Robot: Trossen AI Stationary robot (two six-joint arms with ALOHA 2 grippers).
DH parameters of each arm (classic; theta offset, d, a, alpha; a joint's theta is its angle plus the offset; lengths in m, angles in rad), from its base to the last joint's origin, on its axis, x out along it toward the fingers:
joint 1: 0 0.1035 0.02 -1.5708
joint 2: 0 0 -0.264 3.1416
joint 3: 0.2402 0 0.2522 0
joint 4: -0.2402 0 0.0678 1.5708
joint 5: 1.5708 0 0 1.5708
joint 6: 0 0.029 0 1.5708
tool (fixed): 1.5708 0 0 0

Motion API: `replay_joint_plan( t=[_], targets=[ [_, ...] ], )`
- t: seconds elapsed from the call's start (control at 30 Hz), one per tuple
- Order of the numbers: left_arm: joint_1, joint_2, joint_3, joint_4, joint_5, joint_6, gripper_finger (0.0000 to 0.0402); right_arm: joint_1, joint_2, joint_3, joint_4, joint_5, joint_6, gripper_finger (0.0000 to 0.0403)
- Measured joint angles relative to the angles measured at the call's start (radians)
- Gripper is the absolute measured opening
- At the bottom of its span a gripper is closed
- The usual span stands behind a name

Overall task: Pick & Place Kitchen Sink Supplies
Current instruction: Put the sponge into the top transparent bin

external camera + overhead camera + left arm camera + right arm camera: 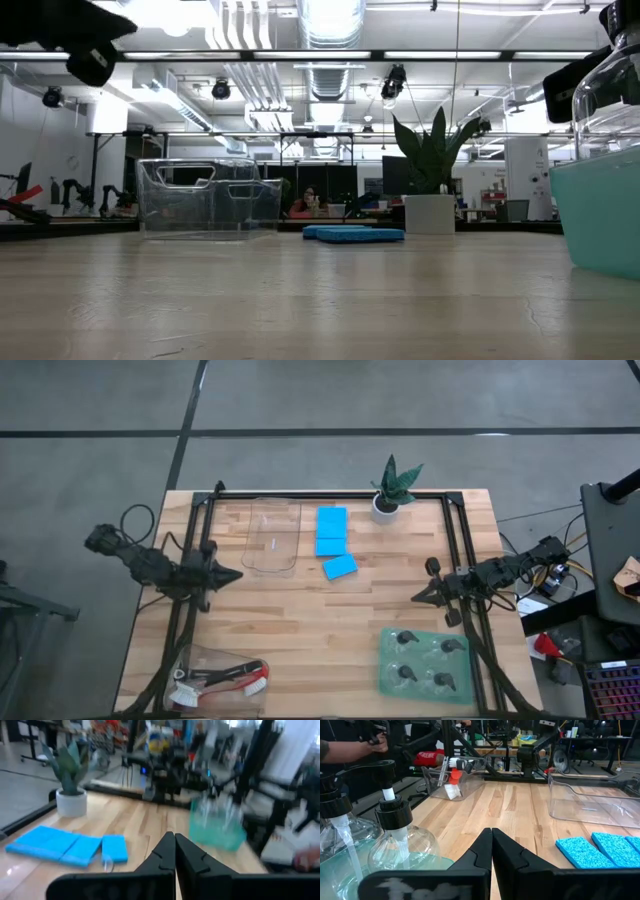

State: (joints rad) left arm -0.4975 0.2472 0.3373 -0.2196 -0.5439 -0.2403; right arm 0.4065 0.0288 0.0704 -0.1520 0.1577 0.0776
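Note:
Four flat blue sponges [333, 544] lie side by side on the wooden table toward its far edge, also seen as sponges [65, 845] in the left wrist view. Red- and black-handled brushes [225, 675] lie in a clear tray [215, 680] at the near left. Several clear bottles with black pump tops [425, 660] stand on a green tray [388, 678] at the near right. My left gripper [237, 574] hovers shut at the table's left, pointing right. My right gripper [417, 598] hovers shut at the right, pointing left. Neither holds anything.
An empty clear tray [272, 536] stands left of the sponges. A potted plant [392, 490] stands at the far edge. Black frame rails [455, 530] run along the table's sides. Bare wood lies between the two grippers. A person's arm [345, 747] shows beyond the table.

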Motion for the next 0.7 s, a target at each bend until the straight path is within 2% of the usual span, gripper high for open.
replay_joint_plan(
  t=[0.23, 0.47, 0.57, 0.7],
  targets=[
    [0.037, 0.178, 0.005, 0.223, -0.008, -0.019, 0.0000, 0.000, 0.000, 0.000, 0.000, 0.000, 0.000, 0.0008],
    [0.154, 0.455, 0.111, 0.228, -0.007, -0.226, 0.0000, 0.000, 0.000, 0.000, 0.000, 0.000, 0.000, 0.0008],
    [0.204, 0.571, 0.179, 0.223, 0.034, -0.229, 0.0000, 0.000, 0.000, 0.000, 0.000, 0.000, 0.000, 0.0008],
    [0.255, 0.706, 0.299, 0.219, 0.037, -0.205, 0.0000, 0.000, 0.000, 0.000, 0.000, 0.000, 0.000, 0.0008]
  ],
)
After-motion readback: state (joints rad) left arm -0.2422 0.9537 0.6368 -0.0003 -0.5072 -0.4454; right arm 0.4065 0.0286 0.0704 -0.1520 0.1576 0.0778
